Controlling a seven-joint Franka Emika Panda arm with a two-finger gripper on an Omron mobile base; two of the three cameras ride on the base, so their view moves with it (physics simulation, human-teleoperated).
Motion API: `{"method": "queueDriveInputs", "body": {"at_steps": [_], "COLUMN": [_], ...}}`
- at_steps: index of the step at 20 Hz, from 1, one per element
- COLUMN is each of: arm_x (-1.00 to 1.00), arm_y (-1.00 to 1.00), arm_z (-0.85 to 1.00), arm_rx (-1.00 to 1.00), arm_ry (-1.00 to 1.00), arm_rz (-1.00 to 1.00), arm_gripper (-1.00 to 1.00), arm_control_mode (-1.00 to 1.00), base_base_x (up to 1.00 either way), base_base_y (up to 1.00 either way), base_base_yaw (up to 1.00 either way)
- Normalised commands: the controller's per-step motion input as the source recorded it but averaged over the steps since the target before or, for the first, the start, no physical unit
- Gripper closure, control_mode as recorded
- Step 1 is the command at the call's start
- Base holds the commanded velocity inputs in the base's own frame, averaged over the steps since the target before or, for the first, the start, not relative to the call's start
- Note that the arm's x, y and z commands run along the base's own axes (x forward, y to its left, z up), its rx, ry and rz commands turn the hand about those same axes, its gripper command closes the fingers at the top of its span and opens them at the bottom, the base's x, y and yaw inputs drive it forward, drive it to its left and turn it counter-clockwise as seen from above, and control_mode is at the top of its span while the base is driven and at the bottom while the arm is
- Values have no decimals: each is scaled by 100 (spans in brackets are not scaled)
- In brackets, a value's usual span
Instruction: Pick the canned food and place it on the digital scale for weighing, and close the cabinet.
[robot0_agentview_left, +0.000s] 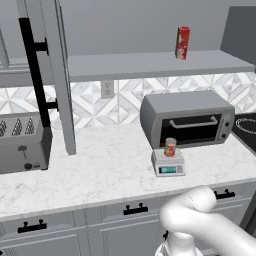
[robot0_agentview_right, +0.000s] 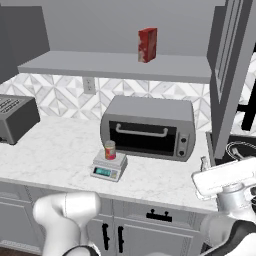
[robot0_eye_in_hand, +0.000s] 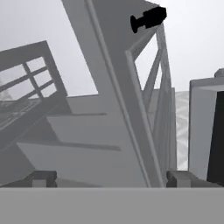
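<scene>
The canned food (robot0_agentview_left: 170, 147) (robot0_agentview_right: 110, 149), a short red can with a tan top, stands upright on the digital scale (robot0_agentview_left: 168, 165) (robot0_agentview_right: 108, 167), whose teal display faces the counter's front edge. The cabinet is open: one panelled door (robot0_agentview_left: 63, 75) with a long black bar handle (robot0_agentview_left: 34, 70) juts out at the left, and the other door (robot0_agentview_right: 227, 75) (robot0_eye_in_hand: 113, 100) stands open at the right. My gripper (robot0_eye_in_hand: 111, 178) is open with nothing between its fingertips. It sits low by the right door, looking up along it. The white hand (robot0_agentview_right: 225, 179) hangs right of the scale, well apart from the can.
A grey toaster oven (robot0_agentview_left: 187, 119) (robot0_agentview_right: 149, 127) stands right behind the scale. A tall red box (robot0_agentview_left: 182, 42) (robot0_agentview_right: 147, 45) is on the cabinet shelf. A toaster (robot0_agentview_left: 22, 142) (robot0_agentview_right: 15, 117) sits at the far left, a dark stove top (robot0_agentview_left: 247, 125) at the right.
</scene>
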Motion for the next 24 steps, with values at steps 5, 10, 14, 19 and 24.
{"method": "queueDriveInputs", "body": {"at_steps": [5,10,14,19,24], "arm_x": [0,0,9,36,37], "arm_y": [-64,-47,19,75,96], "arm_z": [-1,37,89,100,100], "arm_rx": [0,0,-5,-23,-33], "arm_ry": [27,13,12,19,5], "arm_rz": [-1,-3,-5,-4,-4], "arm_gripper": [-100,-100,-100,-100,-100], "arm_control_mode": [-100,-100,-100,-100,-100], "base_base_x": [0,0,0,0,0], "base_base_y": [0,0,0,0,0], "base_base_yaw": [0,0,0,0,0]}}
